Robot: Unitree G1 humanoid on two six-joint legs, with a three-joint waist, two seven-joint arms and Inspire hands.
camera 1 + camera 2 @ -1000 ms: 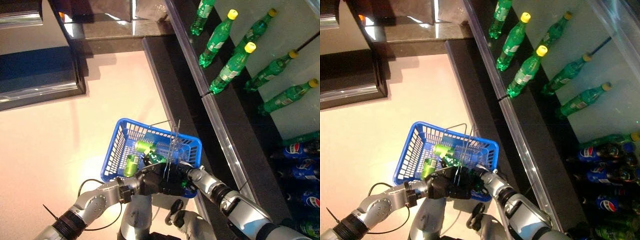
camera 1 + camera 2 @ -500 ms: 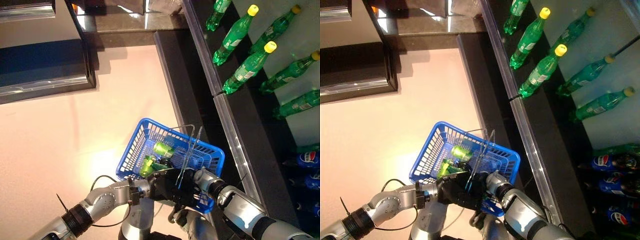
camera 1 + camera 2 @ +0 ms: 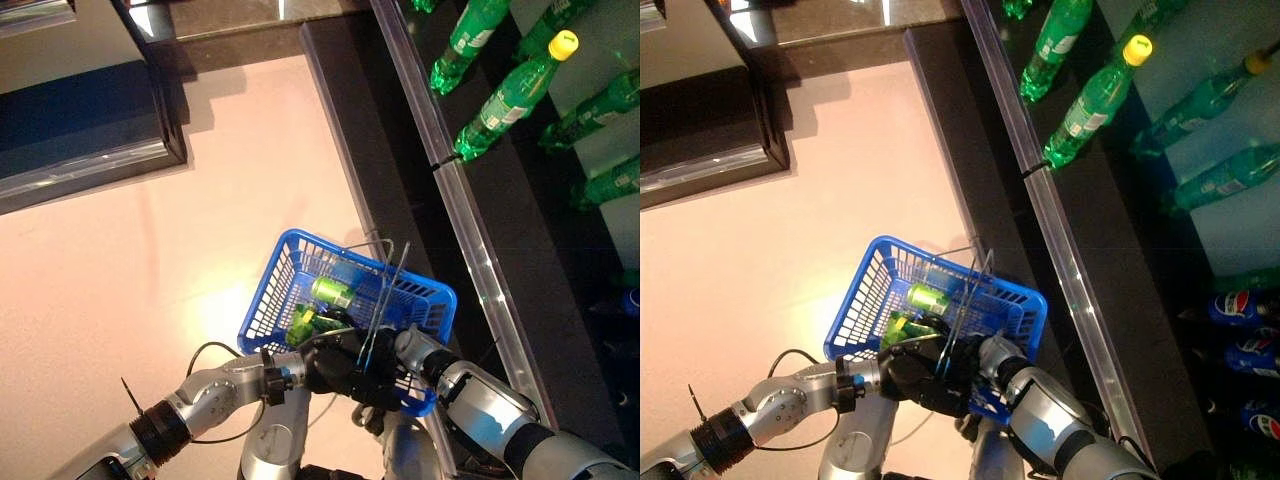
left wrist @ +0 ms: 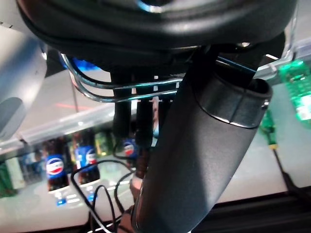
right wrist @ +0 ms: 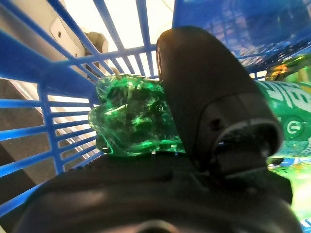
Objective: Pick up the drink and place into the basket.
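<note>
The placing step is being carried out: a green bottle [image 5: 136, 121] is being gripped by the curled right hand [image 5: 209, 121] inside the blue basket [image 3: 290, 275], whose wire handles [image 4: 126, 90] are being clasped by the left hand [image 4: 204, 145]. Next, release is judged to be called for.

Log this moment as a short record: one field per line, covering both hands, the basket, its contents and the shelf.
left robot hand: curled round the wire handles of the basket
right robot hand: inside the basket, thumb over a green bottle
basket: blue plastic, held above the pale floor
contents: two light-green cans and one green bottle, the one in the right hand
shelf: to the robot's right, with green bottles and blue-labelled dark bottles
task state: drink is inside the basket, not yet released
</note>
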